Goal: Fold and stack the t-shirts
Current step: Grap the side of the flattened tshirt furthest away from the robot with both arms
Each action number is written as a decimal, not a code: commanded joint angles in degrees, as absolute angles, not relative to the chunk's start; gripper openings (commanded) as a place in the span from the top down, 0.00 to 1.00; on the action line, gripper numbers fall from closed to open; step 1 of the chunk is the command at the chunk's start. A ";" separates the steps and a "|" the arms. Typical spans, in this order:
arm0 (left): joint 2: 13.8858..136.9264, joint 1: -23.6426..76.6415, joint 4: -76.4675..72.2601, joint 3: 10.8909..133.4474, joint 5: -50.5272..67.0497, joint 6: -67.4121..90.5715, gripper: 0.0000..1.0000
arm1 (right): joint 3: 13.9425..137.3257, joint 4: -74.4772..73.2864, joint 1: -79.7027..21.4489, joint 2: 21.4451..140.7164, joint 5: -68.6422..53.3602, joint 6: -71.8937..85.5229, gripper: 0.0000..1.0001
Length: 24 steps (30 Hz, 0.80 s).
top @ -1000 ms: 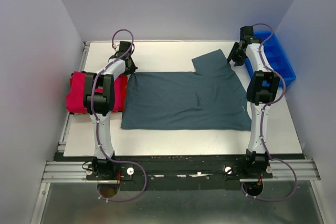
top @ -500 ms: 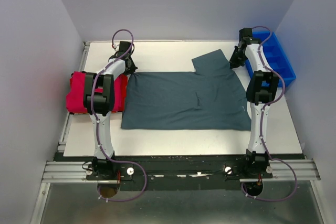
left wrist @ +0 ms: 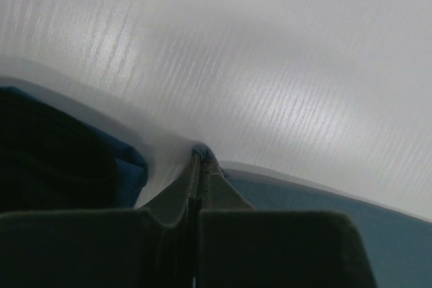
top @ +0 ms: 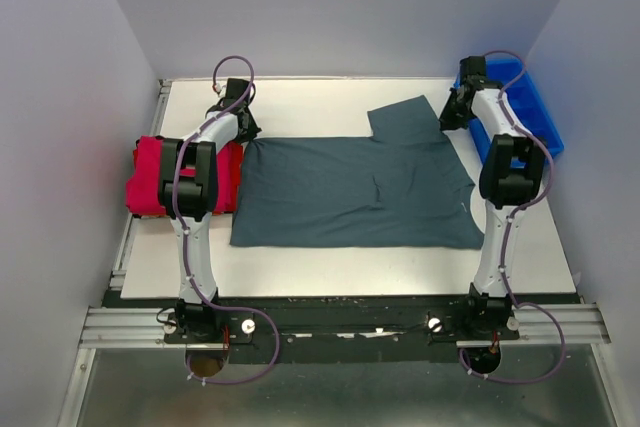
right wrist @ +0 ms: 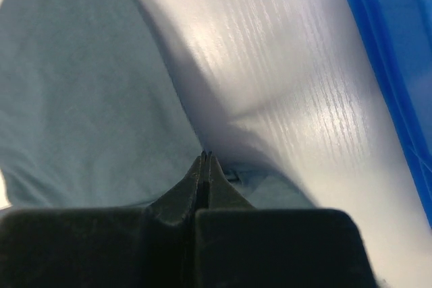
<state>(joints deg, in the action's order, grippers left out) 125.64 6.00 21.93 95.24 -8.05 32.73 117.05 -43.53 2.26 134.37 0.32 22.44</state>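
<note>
One grey-teal t-shirt (top: 350, 197) lies spread, left jaws and right jaws each pinching a far corner; one red stack (top: 148, 182).

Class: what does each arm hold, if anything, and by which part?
Both hold the grey t-shirt: the left fingers pinch its far left corner, the right fingers its far right corner beside the sleeve.

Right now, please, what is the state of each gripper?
left gripper: closed, pinching a corner of the grey t-shirt.
right gripper: closed, pinching the same shirt's edge by the sleeve.
</note>
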 commanded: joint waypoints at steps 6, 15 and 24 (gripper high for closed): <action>119.80 5.36 21.27 93.34 -8.79 31.82 1.00 | 114.17 -39.64 2.46 127.88 -1.30 22.33 0.99; 116.98 5.36 19.07 89.74 -9.32 31.20 1.00 | 111.09 -39.03 2.55 125.42 -2.11 22.76 0.99; 122.51 5.27 22.85 94.48 -9.58 31.29 0.99 | 126.37 -49.99 2.55 137.97 2.19 22.15 0.38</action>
<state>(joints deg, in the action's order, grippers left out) 119.74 5.69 20.73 91.55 -8.14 31.92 120.14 -43.24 2.26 131.87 -0.73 22.44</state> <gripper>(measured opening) 0.022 0.622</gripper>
